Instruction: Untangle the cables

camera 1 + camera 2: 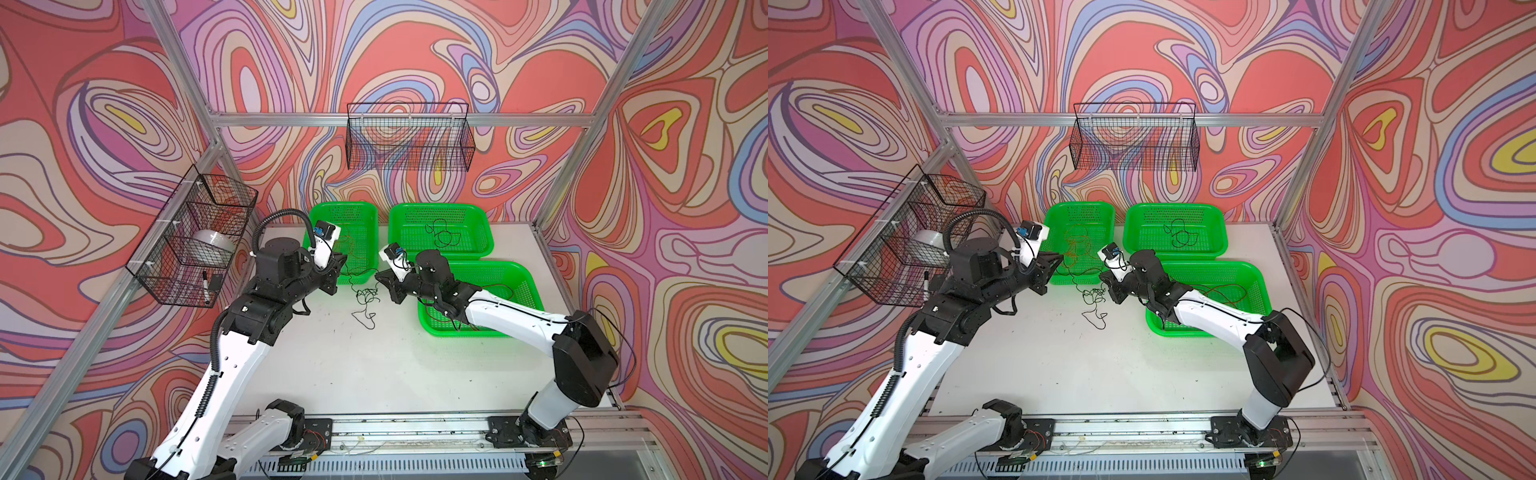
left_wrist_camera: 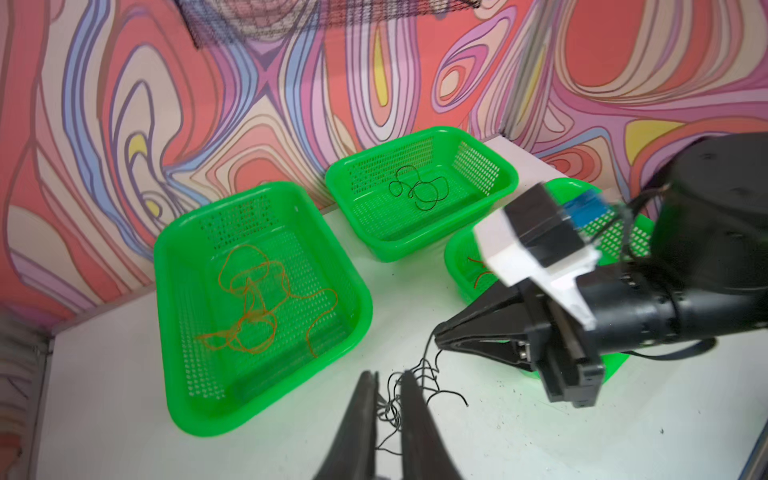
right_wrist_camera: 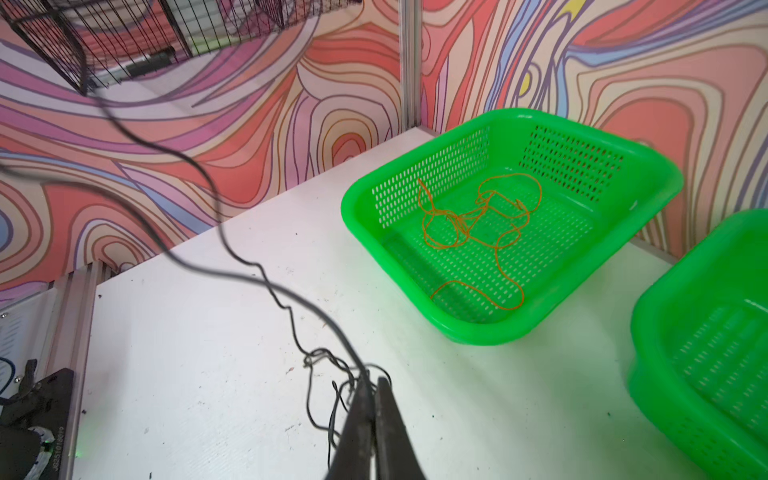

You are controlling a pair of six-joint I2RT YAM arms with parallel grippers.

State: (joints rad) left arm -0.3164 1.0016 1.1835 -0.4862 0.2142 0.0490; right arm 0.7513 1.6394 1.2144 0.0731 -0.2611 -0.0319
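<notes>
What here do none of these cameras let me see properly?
- Near right basket: in both top views the right arm covers most of it.
- Black tangle: strands too thin to count in a top view.
- Its gripped part: hidden inside the shut right gripper, right wrist view.
- White round thing: masked by the wire basket, in a top view.

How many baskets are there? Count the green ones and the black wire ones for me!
Green plastic baskets: 3
Black wire baskets: 2
Total: 5
</notes>
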